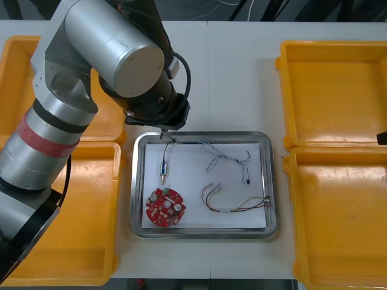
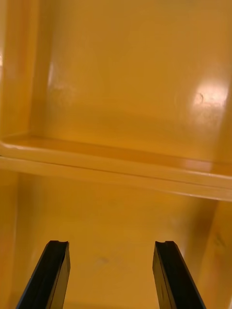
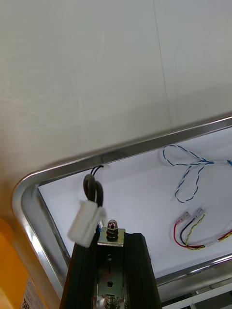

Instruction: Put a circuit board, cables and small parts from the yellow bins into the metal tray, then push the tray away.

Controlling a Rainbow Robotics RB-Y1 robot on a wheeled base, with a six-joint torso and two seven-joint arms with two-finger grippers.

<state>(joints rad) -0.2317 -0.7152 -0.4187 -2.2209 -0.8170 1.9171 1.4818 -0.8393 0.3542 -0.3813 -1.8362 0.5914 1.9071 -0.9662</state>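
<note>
Metal tray (image 1: 273, 181), white inside:
- one round red circuit board (image 1: 165, 207) in its near left corner
- one twisted blue and white cable (image 1: 225, 159) toward its far right
- one red and yellow cable (image 1: 236, 209) by its right rim
- one black cable (image 1: 164, 163) along its left side

Three cables counted, one board.

Four yellow bins (image 1: 332, 90), two on each side of the tray.

Left gripper (image 1: 162, 134) over the tray's far left corner, fingers closed on a metal part. Left wrist view adds a white connector (image 3: 87, 222) on that part's cable, just beside the fingertips.

Right gripper (image 2: 111, 275) off to the tray's right, fingers spread, above the rim between two bins.
</note>
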